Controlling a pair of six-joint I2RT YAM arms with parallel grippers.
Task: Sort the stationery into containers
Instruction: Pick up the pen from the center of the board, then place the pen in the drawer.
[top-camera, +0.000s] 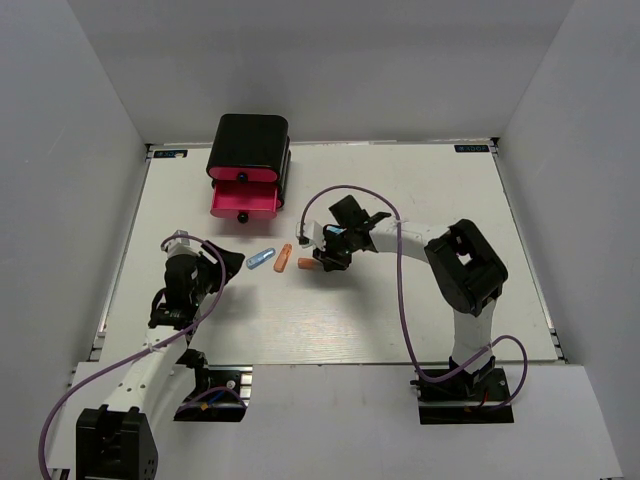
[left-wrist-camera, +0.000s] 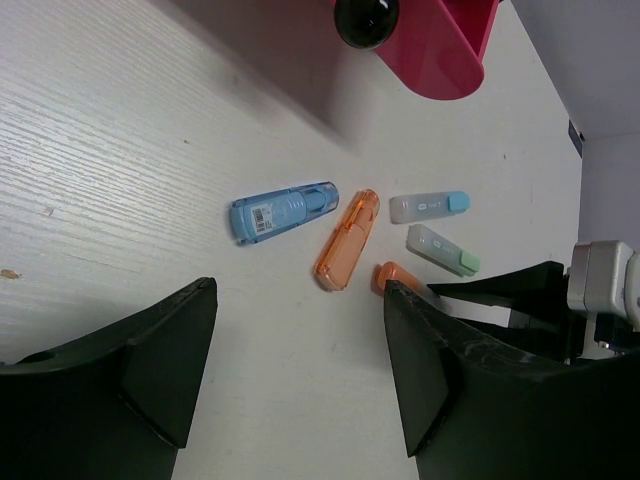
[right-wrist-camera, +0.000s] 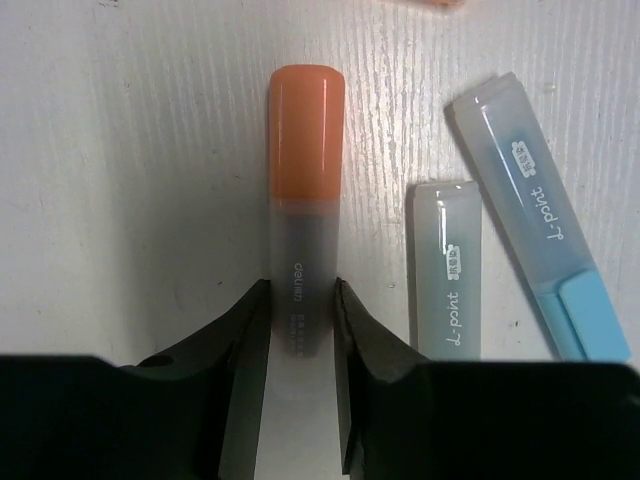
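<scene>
Right wrist view has the right gripper (right-wrist-camera: 302, 300) straddling the orange-capped piece (right-wrist-camera: 305, 110), its fingers apparently pinching the clear barrel, a narrow hold that avoids the pale pieces (right-wrist-camera: 445, 270) just beside. It lies on the table (top-camera: 400, 300), well apart from the open pink drawer (top-camera: 243, 203). The left gripper (left-wrist-camera: 297, 300) hangs spread wide near the blue piece (left-wrist-camera: 283, 210), probably waiting.

White wood-grain table (top-camera: 300, 320) boxed in by plain pale grey walls (top-camera: 350, 60), evenly and softly lit
</scene>
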